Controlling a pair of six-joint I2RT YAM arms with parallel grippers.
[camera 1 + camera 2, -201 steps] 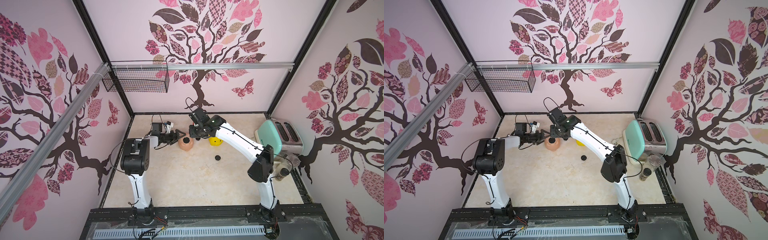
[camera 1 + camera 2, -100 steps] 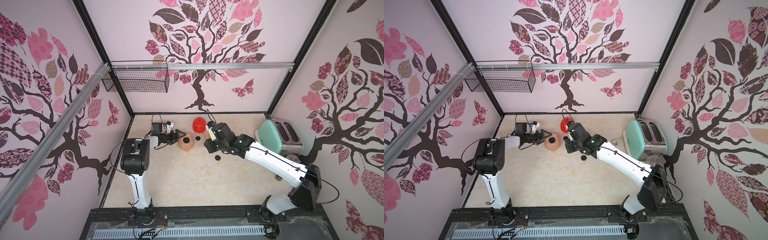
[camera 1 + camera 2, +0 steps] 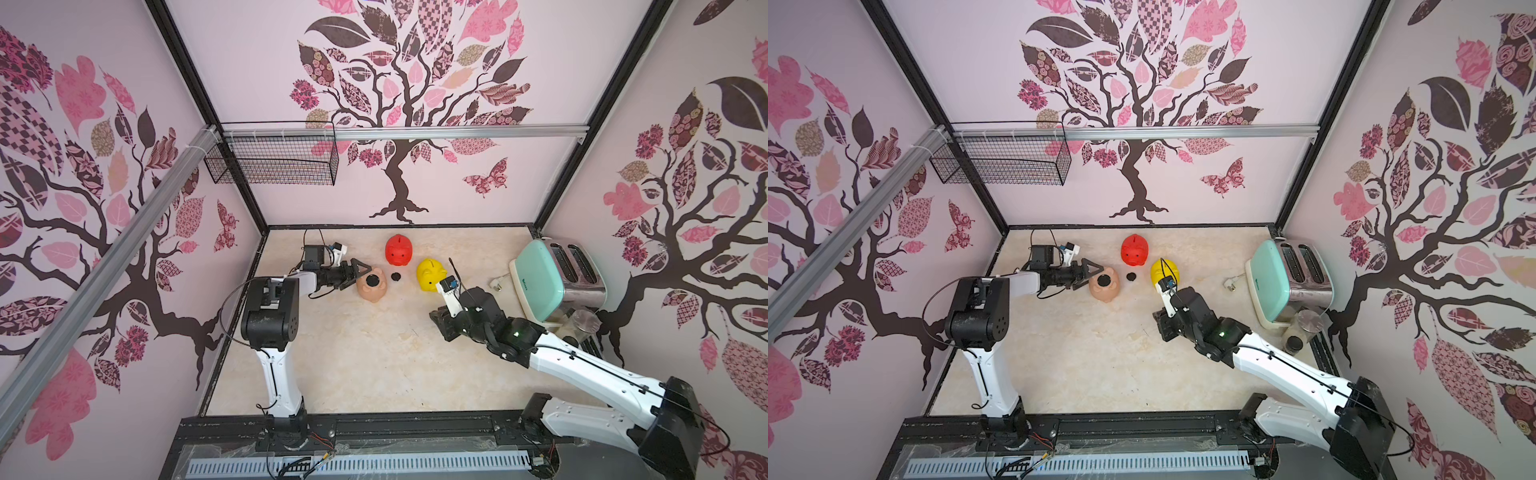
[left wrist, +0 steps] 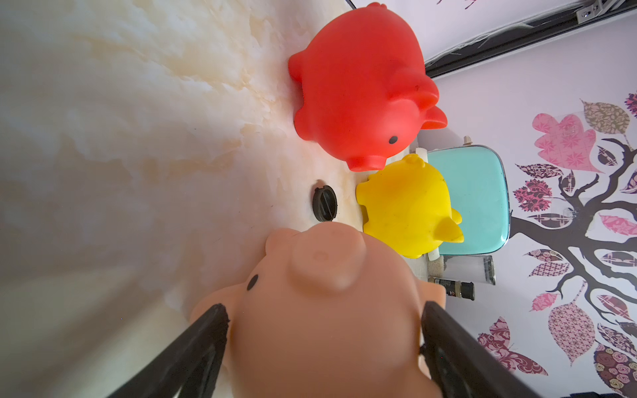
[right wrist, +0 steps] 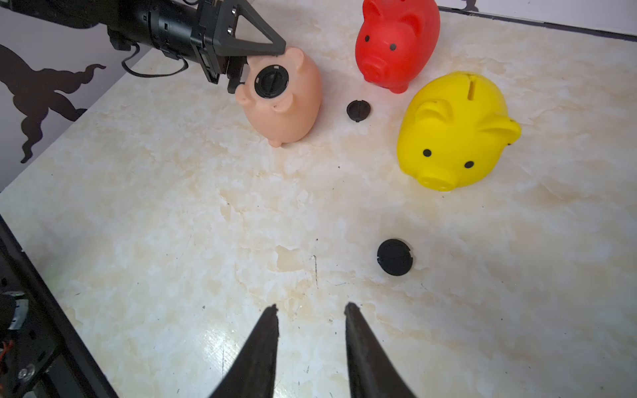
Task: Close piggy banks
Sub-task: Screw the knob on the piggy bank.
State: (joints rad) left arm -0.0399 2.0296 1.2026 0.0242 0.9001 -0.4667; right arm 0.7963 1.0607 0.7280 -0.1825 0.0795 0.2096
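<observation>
The peach-pink piggy bank (image 3: 372, 287) lies belly up at the back left with a black plug (image 5: 271, 81) seated in its belly hole. My left gripper (image 3: 358, 272) is shut on it, fingers (image 4: 213, 330) pressed against both its sides. The red piggy bank (image 3: 399, 250) and the yellow piggy bank (image 3: 430, 274) stand upright to its right. One loose black plug (image 3: 396, 276) lies between the pigs. Another plug (image 5: 394, 257) lies on the table in front of my right gripper (image 5: 312, 307), which hovers open and empty over bare tabletop.
A mint-green toaster (image 3: 540, 278) stands at the right wall, its cord plug (image 3: 496, 284) on the table beside it. Glass jars (image 3: 582, 322) stand in front of the toaster. A wire basket (image 3: 274, 160) hangs on the back left rail.
My right arm has drawn back from the pigs toward the front right, uncovering the red pig, with its jaws slightly wider. The left arm has not moved.
</observation>
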